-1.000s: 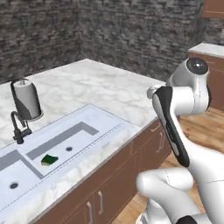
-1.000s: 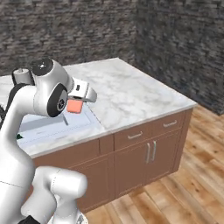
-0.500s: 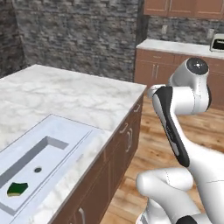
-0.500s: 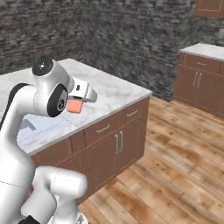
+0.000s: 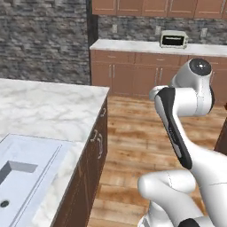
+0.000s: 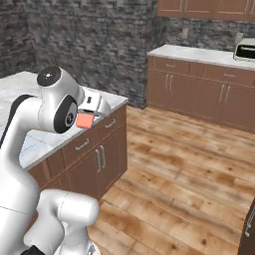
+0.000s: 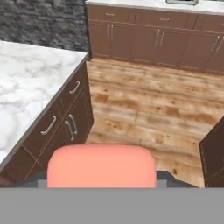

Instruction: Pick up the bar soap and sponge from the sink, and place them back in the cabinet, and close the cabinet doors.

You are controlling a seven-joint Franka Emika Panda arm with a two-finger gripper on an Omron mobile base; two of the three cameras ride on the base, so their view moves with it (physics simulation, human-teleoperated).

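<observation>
My gripper point(image 6: 87, 118) is shut on the bar soap point(image 6: 84, 121), a salmon-pink block held beside the arm's upper joint, above the island counter's corner. In the hand view the bar soap point(image 7: 101, 167) spans the bottom between the finger tips. One corner of the light grey sink point(image 5: 27, 165) shows at the lower left of the left base view. The sponge is out of view. A dark brown panel point(image 6: 247, 228) with a silver handle stands at the right edge; I cannot tell whether it is a cabinet door.
The marble island counter point(image 5: 48, 111) with low brown cabinets point(image 6: 97, 154) lies to the left. Wooden floor point(image 6: 184, 164) stretches ahead. A back counter point(image 5: 146, 45) carries a toaster oven point(image 5: 173, 39), with wall cabinets point(image 5: 150, 6) above it.
The whole scene has swung: the base has turned away from the sink toward the floor and back counter. The sponge and faucet have slid out of view. The soap stays gripped.
</observation>
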